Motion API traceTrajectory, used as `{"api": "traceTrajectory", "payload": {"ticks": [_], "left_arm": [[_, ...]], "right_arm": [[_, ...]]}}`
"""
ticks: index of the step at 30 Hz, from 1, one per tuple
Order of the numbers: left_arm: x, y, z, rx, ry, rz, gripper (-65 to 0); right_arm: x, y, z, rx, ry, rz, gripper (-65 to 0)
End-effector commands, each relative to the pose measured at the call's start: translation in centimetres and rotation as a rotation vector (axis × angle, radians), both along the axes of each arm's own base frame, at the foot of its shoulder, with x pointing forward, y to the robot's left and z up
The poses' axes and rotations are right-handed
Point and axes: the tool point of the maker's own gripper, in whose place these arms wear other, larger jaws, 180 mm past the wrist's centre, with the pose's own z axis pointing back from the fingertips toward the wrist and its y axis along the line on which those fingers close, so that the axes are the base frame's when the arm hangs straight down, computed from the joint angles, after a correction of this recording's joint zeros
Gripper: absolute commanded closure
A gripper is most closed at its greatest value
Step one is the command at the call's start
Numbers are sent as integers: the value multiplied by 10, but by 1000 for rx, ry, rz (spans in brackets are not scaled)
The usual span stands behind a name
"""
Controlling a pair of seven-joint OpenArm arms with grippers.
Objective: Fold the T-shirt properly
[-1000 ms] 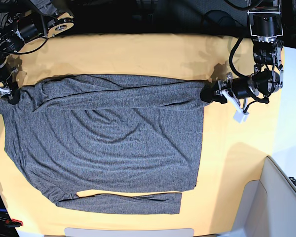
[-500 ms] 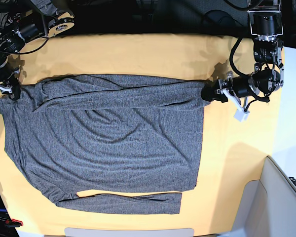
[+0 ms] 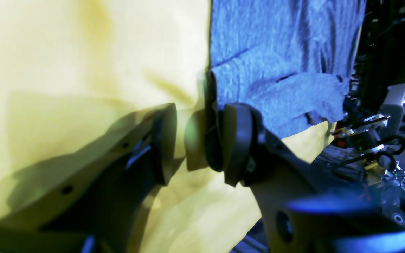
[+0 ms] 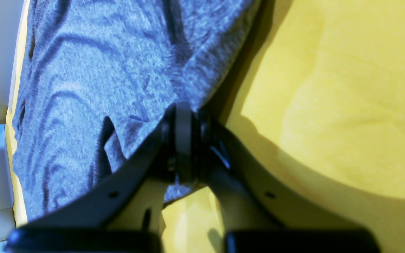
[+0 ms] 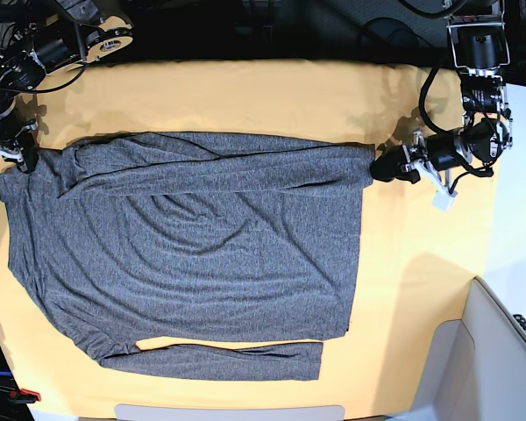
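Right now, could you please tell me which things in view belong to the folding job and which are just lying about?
Job:
shirt
right claw, shut on shirt
left claw, open at shirt's edge

Lying about:
yellow cloth
white panel

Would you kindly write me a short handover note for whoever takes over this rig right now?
Right end effector: shut on the T-shirt, pinching a far corner, at the base view's left.
Left end effector: open, at the shirt's opposite far corner; one finger is at the fabric edge, nothing clamped yet.
T-shirt: spread flat on the yellow-orange table cloth. The far sleeve is already folded across the body; the near sleeve lies straight along the near edge.
Done: far sleeve folded in, one corner gripped.
Left: probably close the left end effector on its corner, then fold the body and the near sleeve.
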Motion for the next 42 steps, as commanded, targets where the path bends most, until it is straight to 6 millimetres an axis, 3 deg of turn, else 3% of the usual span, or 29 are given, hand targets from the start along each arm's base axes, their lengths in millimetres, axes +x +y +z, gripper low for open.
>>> {"api": "traceTrajectory", "payload": {"ticks": [1, 12, 17, 24, 29, 34, 38, 42], "left_arm": [[-6, 8, -9, 60, 40, -14, -267], [-13, -41, -14, -35, 67, -74, -271], [-13, -48, -12, -47, 62, -85, -270], [-4, -63, 17, -33, -24, -164, -270], [-3, -65, 17, -36, -25, -162, -267], [-3, -64, 17, -33, -24, -162, -168], [-2, -63, 17, -31, -27, -160, -11], [-2, -53, 19, -6, -28, -162, -6]], "right_arm": [[-1, -6, 4, -21, 11, 3, 0], [-3, -5, 3, -22, 16, 5, 0], [-3, -5, 3, -22, 16, 5, 0], [-3, -4, 1, -17, 16, 6, 0], [-2, 6, -11, 29, 28, 15, 0], [-3, 10, -18, 50, 38, 19, 0], [-3, 10, -18, 50, 38, 21, 0], [-8, 7, -18, 41, 48, 20, 0]]}}
